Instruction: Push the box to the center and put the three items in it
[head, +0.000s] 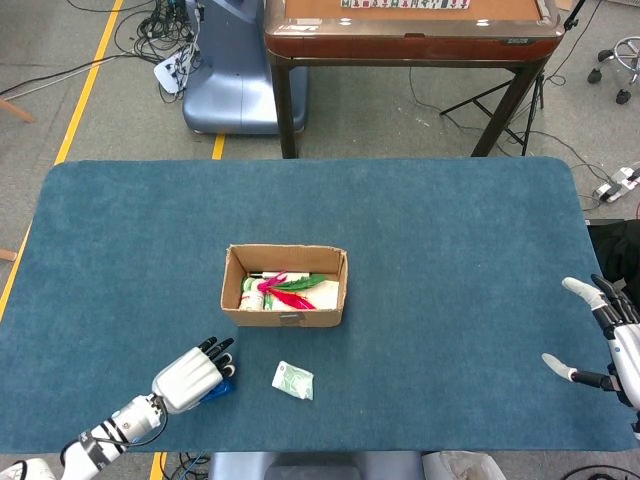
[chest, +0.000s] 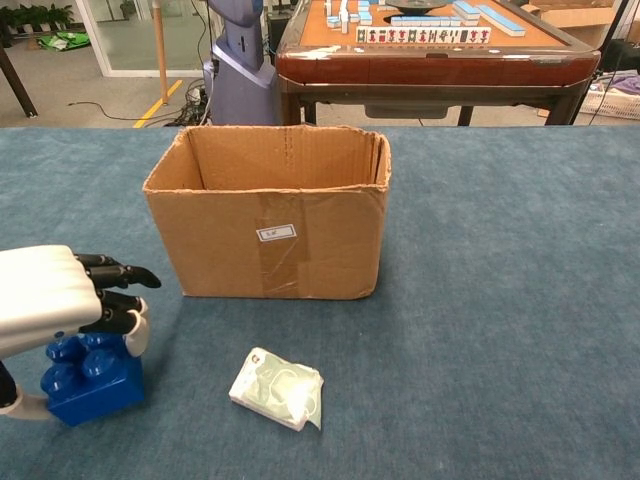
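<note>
At the lower left of the chest view, my left hand (chest: 55, 300) rests over the blue block (chest: 88, 378), fingers and thumb curled around its opposite sides; I cannot tell whether the block is gripped or only touched. The block sits on the blue table (chest: 500, 300). Just right of it, at lower centre, lies the white-green packet (chest: 278, 388), apart from hand and block. Beyond, at frame centre, stands the cardboard box (chest: 270, 215), open-topped; the head view shows red and green items (head: 285, 288) inside. At the far right edge of the head view, my right hand (head: 605, 340) hovers with fingers spread, holding nothing.
</note>
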